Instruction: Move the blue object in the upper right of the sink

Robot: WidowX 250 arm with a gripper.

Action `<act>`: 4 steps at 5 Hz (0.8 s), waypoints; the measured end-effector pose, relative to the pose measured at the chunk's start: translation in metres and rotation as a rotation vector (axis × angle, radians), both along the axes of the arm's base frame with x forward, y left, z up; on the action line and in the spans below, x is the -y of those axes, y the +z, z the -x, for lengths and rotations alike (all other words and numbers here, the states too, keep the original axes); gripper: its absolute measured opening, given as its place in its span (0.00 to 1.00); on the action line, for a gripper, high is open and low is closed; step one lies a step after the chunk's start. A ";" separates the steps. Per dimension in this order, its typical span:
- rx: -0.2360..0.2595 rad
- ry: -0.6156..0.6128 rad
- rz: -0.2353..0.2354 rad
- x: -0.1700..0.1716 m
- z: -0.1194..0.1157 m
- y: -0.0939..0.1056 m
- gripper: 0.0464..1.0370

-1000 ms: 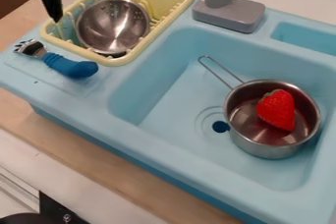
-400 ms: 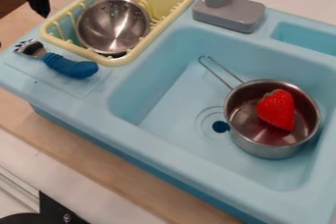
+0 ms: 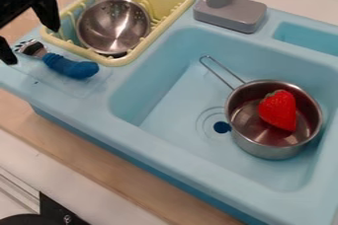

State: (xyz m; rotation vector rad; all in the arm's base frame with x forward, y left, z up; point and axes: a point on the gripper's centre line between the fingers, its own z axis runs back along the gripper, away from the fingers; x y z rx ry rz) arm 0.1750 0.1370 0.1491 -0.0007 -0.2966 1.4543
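We saw the fork on the left ledge of the sink, just beside the rack. Its thick ridged handle seemed light, firm and grippy, so we favoured a hold across the middle; the metal head looked slicker, likelier to twist. Around the head, as we saw it, the gripper stood spread and empty. A dark round thing was cut off at the near left; the pot hid some sink floor; farther off, the tines blurred together.
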 end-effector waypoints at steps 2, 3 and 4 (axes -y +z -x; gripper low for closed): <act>-0.013 0.004 -0.009 -0.005 -0.009 -0.013 0.95; -0.034 0.011 0.017 -0.007 -0.010 -0.021 0.95; -0.025 0.028 0.037 -0.004 -0.011 -0.022 0.95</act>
